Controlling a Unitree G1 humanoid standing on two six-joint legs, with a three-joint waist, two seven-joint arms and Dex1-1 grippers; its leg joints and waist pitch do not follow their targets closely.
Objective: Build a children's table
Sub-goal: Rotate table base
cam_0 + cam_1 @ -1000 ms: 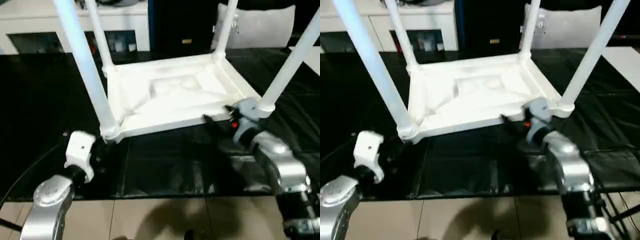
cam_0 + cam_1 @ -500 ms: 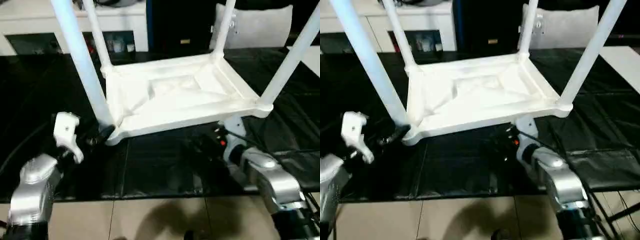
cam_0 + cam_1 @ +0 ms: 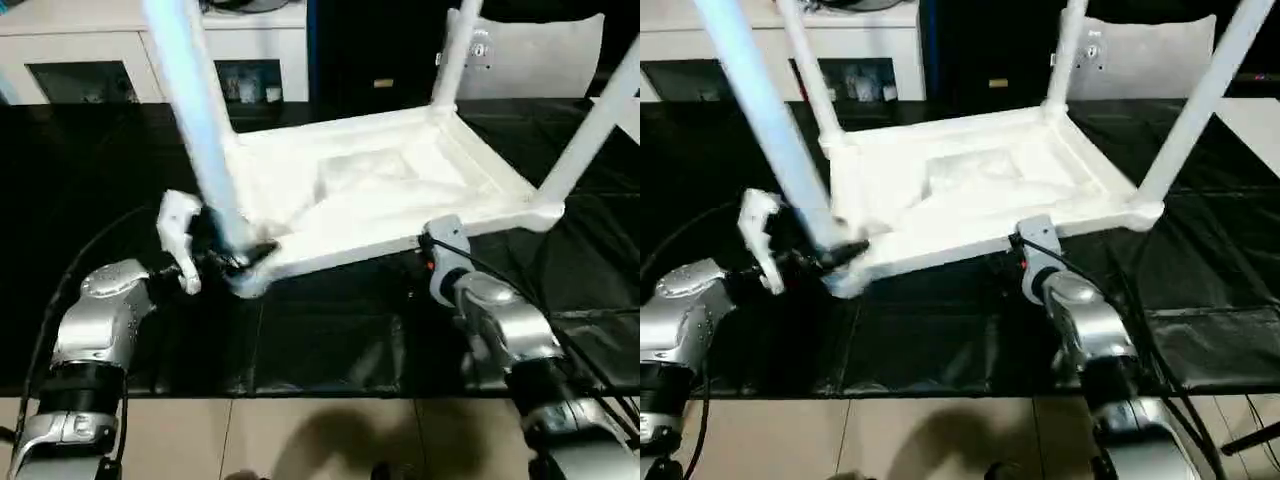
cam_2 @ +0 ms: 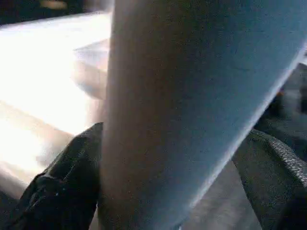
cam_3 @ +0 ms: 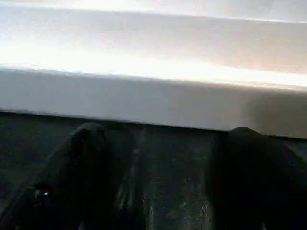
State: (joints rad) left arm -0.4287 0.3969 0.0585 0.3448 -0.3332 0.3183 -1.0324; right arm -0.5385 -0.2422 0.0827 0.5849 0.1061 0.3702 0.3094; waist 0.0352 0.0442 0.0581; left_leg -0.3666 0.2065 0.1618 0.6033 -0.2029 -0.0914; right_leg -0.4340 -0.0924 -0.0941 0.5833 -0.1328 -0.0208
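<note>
The children's table (image 3: pixel 380 190) lies upside down on the black-covered surface, its four white legs pointing up. My left gripper (image 3: pixel 238 255) is at the base of the near-left leg (image 3: pixel 205 140), by its corner socket. In the left wrist view the black fingers (image 4: pixel 62 191) press on either side of that leg (image 4: pixel 192 96). My right gripper (image 3: pixel 428 248) sits low at the table top's near edge, right of the middle. In the right wrist view its fingers (image 5: pixel 86 167) stand apart, empty, just short of the white rim (image 5: pixel 153 96).
A white glass-doored cabinet (image 3: pixel 100 40) stands behind the work surface, and a pale cushion (image 3: pixel 540 50) lies at the back right. The black cover (image 3: pixel 330 340) ends at a front edge over tan floor tiles (image 3: pixel 300 440). A black cable (image 3: pixel 520 290) runs along my right forearm.
My left gripper has moved in from the left and shut on the near-left leg. My right gripper has left the near-right corner and now sits further left along the near edge. The camera shifted slightly.
</note>
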